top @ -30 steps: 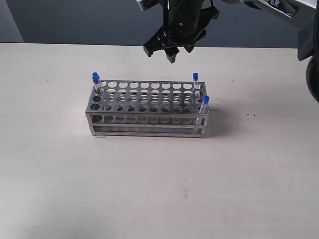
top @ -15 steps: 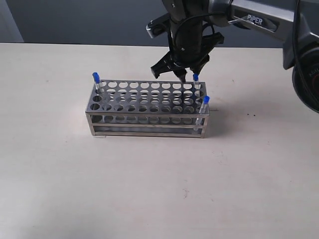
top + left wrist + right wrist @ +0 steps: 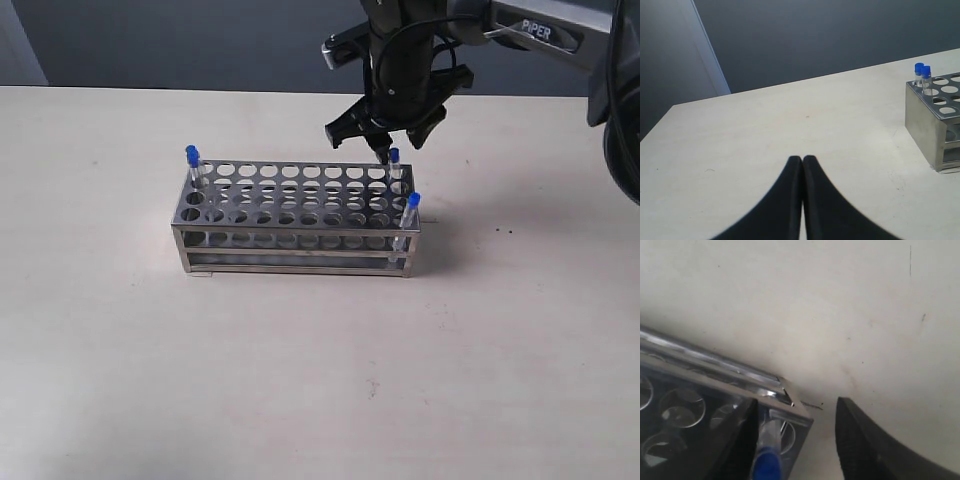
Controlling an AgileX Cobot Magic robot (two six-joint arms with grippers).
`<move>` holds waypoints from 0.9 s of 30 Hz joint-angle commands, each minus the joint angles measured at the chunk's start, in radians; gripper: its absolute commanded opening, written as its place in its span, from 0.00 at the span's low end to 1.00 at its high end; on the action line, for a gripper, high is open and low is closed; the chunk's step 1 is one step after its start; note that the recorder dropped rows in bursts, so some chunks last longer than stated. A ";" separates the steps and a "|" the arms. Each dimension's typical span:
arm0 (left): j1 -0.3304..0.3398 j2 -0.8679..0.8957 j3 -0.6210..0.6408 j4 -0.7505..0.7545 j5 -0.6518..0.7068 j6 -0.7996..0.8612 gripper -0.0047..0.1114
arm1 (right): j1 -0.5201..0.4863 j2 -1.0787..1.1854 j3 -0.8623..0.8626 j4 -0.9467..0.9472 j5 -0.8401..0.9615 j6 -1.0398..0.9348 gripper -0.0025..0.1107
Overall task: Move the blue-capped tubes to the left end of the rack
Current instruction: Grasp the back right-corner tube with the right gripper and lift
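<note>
The silver rack stands mid-table. Two blue-capped tubes sit close together at its left end; in the left wrist view their caps rise over the rack's corner. A third tube is in the back right corner, a fourth in the front right corner. My right gripper hangs open just over the back right tube. In the right wrist view that tube lies between the fingers, close to one finger, over the rack's corner. My left gripper is shut, empty, over bare table.
The pale table runs wide around the rack. A dark wall stands behind its far edge. The right arm reaches in from the upper right. The left arm is outside the exterior view.
My right gripper has come down and to the right, from above the rack's middle back to the back right tube. The tubes and rack have not moved.
</note>
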 commanded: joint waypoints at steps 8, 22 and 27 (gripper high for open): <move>-0.006 0.004 -0.002 0.004 -0.013 -0.003 0.04 | -0.005 0.001 0.004 0.049 0.000 -0.010 0.44; -0.006 0.004 -0.002 0.004 -0.013 -0.003 0.04 | -0.003 -0.015 0.050 0.050 0.000 -0.014 0.44; -0.006 0.004 -0.002 0.004 -0.013 -0.003 0.04 | -0.003 -0.017 0.091 0.011 0.000 -0.016 0.44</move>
